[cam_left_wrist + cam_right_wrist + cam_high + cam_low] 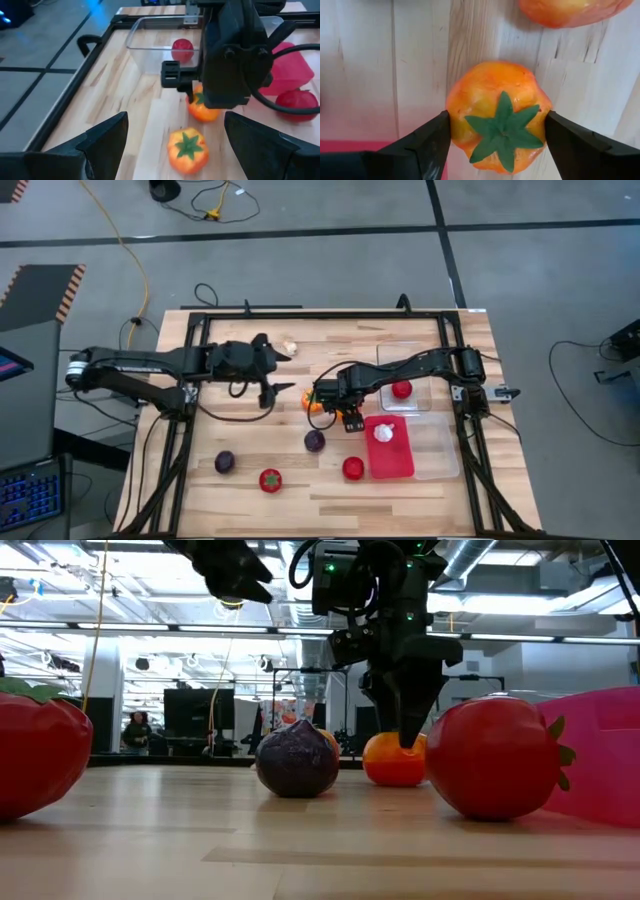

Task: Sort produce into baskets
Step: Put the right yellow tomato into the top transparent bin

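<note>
High view: purple ball (pixel 314 441) and red piece (pixel 352 468) lying near red basket (pixel 390 448); right gripper (pixel 324 402) reaching down mid-table. Low view: fingers straddling orange piece (pixel 392 760). Left wrist view: left gripper (pixel 172 145) hovering, fingers apart. Right wrist view: fingers touching both flanks of orange piece (pixel 497 116), clamping on it.

text: none legible | labels/brands: none readable on the arms, toy produce or trays | numbers: none | signs: none readable in the room behind
</note>
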Available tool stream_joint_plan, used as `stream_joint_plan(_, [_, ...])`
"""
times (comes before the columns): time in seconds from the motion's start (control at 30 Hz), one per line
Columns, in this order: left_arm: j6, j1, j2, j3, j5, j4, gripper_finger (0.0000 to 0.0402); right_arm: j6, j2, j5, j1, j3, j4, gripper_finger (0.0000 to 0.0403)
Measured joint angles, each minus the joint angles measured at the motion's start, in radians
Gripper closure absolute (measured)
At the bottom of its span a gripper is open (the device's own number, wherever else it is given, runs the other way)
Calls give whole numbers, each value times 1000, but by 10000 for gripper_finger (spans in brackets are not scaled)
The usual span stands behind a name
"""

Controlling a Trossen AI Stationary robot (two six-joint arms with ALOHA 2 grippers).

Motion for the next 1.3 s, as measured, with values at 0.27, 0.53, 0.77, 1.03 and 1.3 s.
stream_joint_plan(0.27, [-9, 0, -97, 0, -55, -119, 84, 22, -2, 0, 0, 27, -35, 88])
stream_joint_plan(0.53, [-26, 0, -110, 0, -54, -158, 84, 24, 0, -1, 0, 81, -65, 89])
stream_joint_plan(0.77, [-28, 0, -111, -66, -53, -82, 84, 18, 0, -1, 0, 131, -150, 89])
stream_joint_plan(1.03, [-37, 0, -110, -233, -43, 149, 84, 16, -2, -1, 0, 233, -302, 89])
stream_joint_plan(1.3, [-93, 0, -110, -307, -43, 251, 84, 17, -3, 3, -14, 326, -418, 89])
